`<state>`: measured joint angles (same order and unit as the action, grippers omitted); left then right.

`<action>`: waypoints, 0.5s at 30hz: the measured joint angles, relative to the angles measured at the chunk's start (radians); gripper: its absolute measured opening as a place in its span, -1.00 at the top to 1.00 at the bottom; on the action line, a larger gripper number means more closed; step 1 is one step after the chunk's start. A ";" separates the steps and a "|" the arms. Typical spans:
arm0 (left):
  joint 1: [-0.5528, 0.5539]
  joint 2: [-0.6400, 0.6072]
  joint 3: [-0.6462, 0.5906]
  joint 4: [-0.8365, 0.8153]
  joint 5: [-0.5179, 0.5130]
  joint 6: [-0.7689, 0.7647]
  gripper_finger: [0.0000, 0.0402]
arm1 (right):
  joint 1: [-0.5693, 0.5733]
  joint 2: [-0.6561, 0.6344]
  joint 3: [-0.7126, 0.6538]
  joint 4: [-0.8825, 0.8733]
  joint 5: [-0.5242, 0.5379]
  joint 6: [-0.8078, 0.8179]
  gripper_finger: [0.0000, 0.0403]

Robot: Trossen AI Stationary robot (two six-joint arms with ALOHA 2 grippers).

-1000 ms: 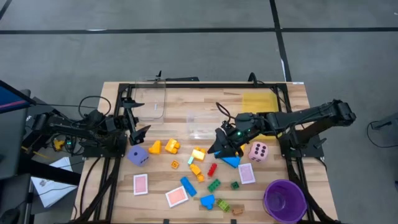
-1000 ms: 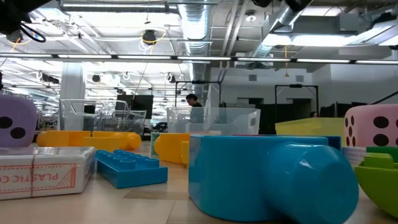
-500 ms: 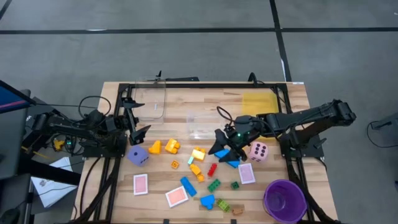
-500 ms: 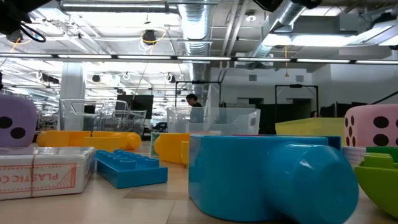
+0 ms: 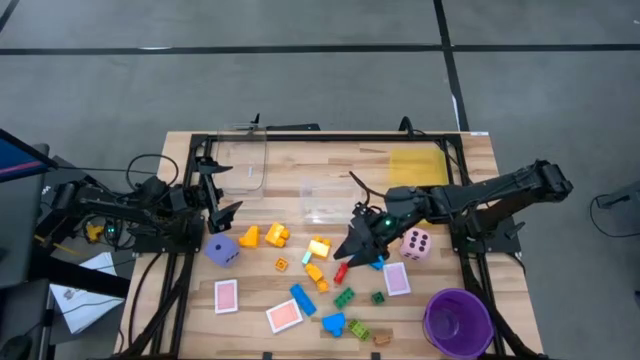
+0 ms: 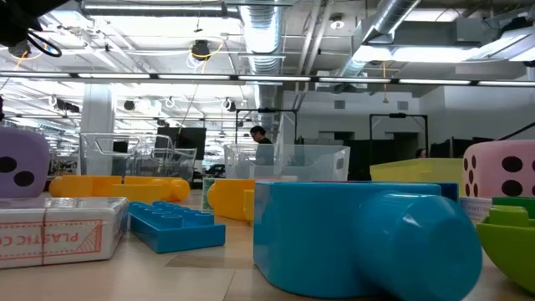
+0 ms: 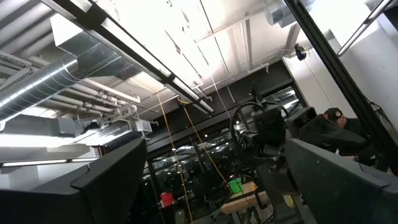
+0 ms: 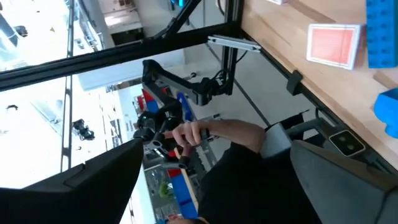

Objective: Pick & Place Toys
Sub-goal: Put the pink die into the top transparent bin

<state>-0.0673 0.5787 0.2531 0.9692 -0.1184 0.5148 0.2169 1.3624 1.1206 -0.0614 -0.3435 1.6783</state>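
Many toys lie loose on the wooden table: yellow bricks (image 5: pixel 270 236), a red brick (image 5: pixel 340 272), a blue brick (image 5: pixel 373 262), green bricks (image 5: pixel 345 297), a purple die (image 5: pixel 222 250), a pink die (image 5: pixel 416 243) and pink-backed cards (image 5: pixel 284 316). My right gripper (image 5: pixel 350 252) is open and empty. It hovers over the middle of the pile, high above the table, in the high view at the red brick and beside the blue brick, which it partly hides. My left gripper (image 5: pixel 225 205) is open and empty at the table's left edge, near the purple die.
A clear bin (image 5: pixel 240 165) stands at the far left, a second clear bin (image 5: pixel 322 200) in the middle and a yellow bin (image 5: pixel 418 165) at the far right. A purple cup (image 5: pixel 458 322) stands at the near right corner. A person's hand (image 8: pixel 199 132) shows beyond the table's near edge.
My right gripper has gone a little toward the table's near edge, in the high view over the red brick, and has turned about. It covers more of the blue brick than before. The toys lie where they were.
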 joint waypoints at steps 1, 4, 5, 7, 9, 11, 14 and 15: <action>0.000 0.000 0.000 0.000 0.000 0.000 -0.88 | 0.000 0.000 0.000 0.001 0.000 0.000 -0.98; 0.000 0.000 0.000 0.000 0.000 0.000 -0.88 | 0.001 0.000 0.000 0.001 -0.002 -0.003 -0.98; 0.000 0.000 0.000 0.000 0.000 0.000 -0.88 | 0.001 0.000 0.000 0.005 -0.009 -0.004 -0.98; 0.000 0.000 0.000 0.000 0.000 0.000 -0.88 | 0.001 0.000 0.000 0.018 -0.028 -0.020 -0.98; 0.000 0.000 0.000 0.000 0.000 0.000 -0.88 | 0.001 0.000 0.000 0.052 -0.054 -0.072 -0.98; 0.000 0.000 0.000 0.000 0.000 0.000 -0.88 | 0.001 0.000 0.000 0.092 -0.088 -0.145 -0.98; 0.000 0.000 0.000 0.000 0.000 0.000 -0.88 | 0.001 0.000 0.000 0.159 -0.116 -0.253 -0.98; 0.000 0.000 0.000 -0.001 0.000 0.000 -0.88 | 0.001 0.000 0.000 0.179 -0.115 -0.283 -0.98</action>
<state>-0.0673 0.5789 0.2531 0.9684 -0.1181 0.5144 0.2176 1.3624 1.1207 0.1180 -0.4590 1.3951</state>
